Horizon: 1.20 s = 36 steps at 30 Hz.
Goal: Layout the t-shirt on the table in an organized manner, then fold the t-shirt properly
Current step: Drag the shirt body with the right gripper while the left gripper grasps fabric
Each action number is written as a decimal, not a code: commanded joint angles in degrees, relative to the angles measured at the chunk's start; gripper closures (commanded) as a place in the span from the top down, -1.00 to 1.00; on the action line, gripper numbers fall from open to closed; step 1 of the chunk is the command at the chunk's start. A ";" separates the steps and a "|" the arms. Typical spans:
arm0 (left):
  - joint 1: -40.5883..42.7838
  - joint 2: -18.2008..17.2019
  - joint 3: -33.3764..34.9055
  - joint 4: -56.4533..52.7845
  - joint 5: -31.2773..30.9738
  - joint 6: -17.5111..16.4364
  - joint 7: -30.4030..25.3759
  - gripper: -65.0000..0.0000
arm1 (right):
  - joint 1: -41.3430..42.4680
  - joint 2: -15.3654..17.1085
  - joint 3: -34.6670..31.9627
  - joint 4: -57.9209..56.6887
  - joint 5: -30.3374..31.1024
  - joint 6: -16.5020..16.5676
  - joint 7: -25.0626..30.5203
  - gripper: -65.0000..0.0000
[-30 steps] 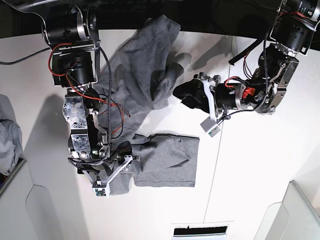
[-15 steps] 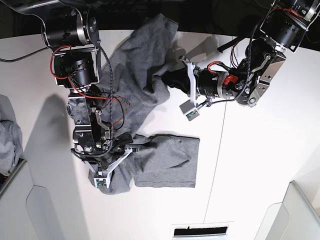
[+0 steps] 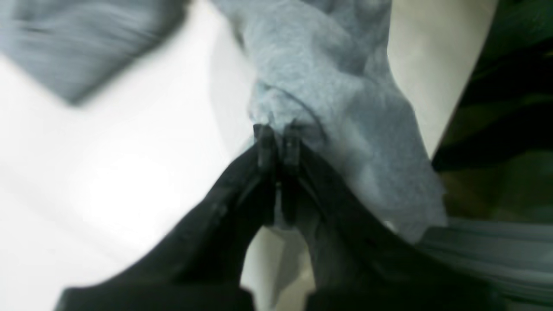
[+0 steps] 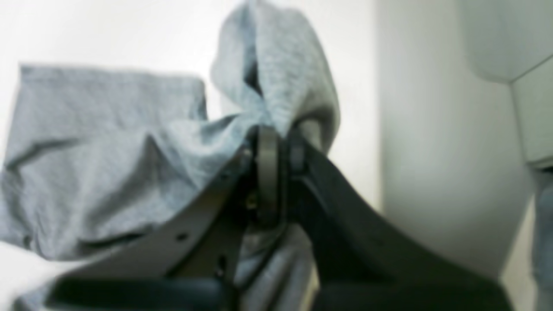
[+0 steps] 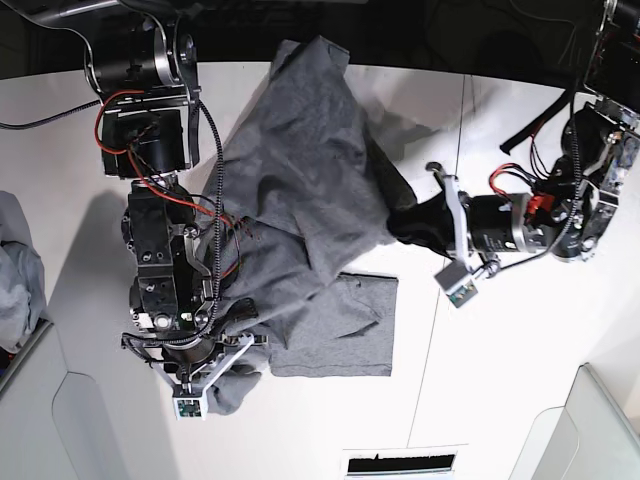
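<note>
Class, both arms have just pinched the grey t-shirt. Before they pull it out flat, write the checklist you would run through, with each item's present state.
1. Left pincer shut on the t-shirt: ok.
2. Right pincer shut on the t-shirt: ok.
3. Each grip holds one layer only: cannot tell, the cloth is bunched at both tips.
4. T-shirt lying flat on the table: not ok, it is crumpled and overlaps itself.
5. All of the t-shirt on the table: not ok, its top edge hangs past the far rim.

Both wrist views are blurred; the t-shirt (image 5: 300, 190) perhaps runs past the table's (image 5: 500, 380) far edge.
</note>
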 commanded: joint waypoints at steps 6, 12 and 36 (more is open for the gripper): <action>-3.93 -7.13 -10.73 1.44 -5.11 -0.52 -0.24 -1.00 | 1.88 2.05 0.04 7.34 -0.04 -0.09 -1.66 -1.00; -4.79 -12.31 -14.01 10.05 -26.01 -0.52 15.63 -1.00 | -2.82 6.62 0.04 13.84 0.00 -0.11 -2.67 -1.00; 13.31 3.21 11.08 26.05 -13.84 -0.52 12.48 -0.26 | -24.46 13.94 20.44 21.92 11.72 -1.38 -1.90 0.05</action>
